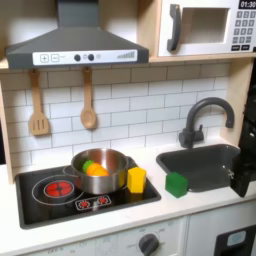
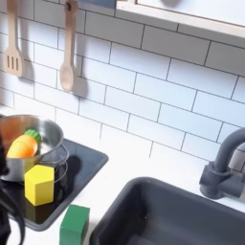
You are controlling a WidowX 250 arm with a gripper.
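**First exterior view**
- The arm point(image 1: 245, 165) is a dark mass at the first exterior view's right edge. It stands low over the right end of the sink point(image 1: 200, 168). I cannot resolve its joints.
- I cannot tell whether the pincer is spread or pressed together. Its fingers are lost in that dark mass, and I see nothing held.
- The green block point(image 1: 177, 183) is the loose thing nearest the arm. It stands on the counter point(image 1: 190, 215) just beside the sink's left rim, apart from the arm.
- A steel pot point(image 1: 112, 172) sits on the hob point(image 1: 60, 192) at the counter's left end. It holds an orange vegetable point(image 1: 96, 169) with a green part.
- A yellow block point(image 1: 136, 179) stands against the pot's right side.
- A faucet point(image 1: 205, 115) rises behind the sink.

**Second exterior view**
- The green block point(image 2: 75, 225) stands on the counter between the hob point(image 2: 88, 158) and the sink point(image 2: 177, 215), near the counter's front edge.
- The yellow block point(image 2: 39, 184) is upright on the hob, touching the pot point(image 2: 55, 158).
- The orange vegetable point(image 2: 22, 146) lies inside the pot.
- The faucet point(image 2: 225, 165) stands at the second exterior view's right.
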